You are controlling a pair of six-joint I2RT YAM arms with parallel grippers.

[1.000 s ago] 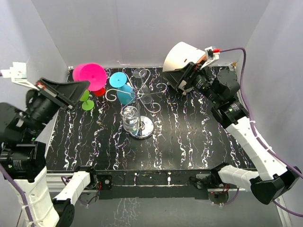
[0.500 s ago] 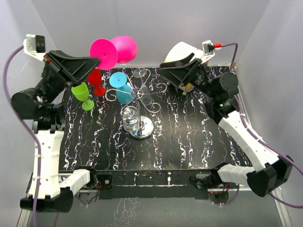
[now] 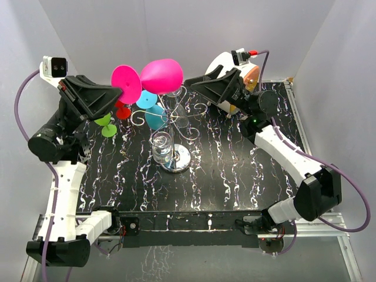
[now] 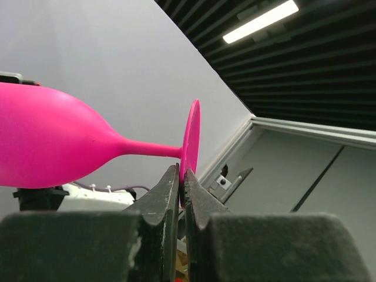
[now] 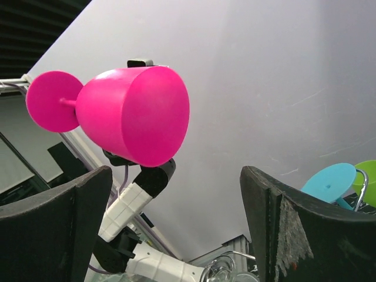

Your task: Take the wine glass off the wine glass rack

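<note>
The pink wine glass [image 3: 161, 75] lies on its side in the air, bowl pointing right. My left gripper [image 3: 120, 91] is shut on the rim of its round foot [image 4: 191, 138], its tips [image 4: 182, 173] pinching the disc. The silver wire rack [image 3: 179, 117] stands mid-table on its shiny base [image 3: 177, 161], below and in front of the glass. My right gripper [image 3: 197, 88] is open just right of the bowl, apart from it. In the right wrist view the bowl [image 5: 135, 114] hangs above and left of the gap between the wide-spread fingers [image 5: 175, 176].
A clear glass [image 3: 163, 147] and a blue glass [image 3: 154, 113] are at the rack. A green glass [image 3: 106, 123] and a red one [image 3: 122, 111] stand behind my left gripper. A white drum with an orange face [image 3: 238, 67] sits behind my right arm.
My left arm has carried the pink glass up and to the right, turning its bowl rightward. My right arm has swung left toward the bowl, its jaws slightly narrower.
</note>
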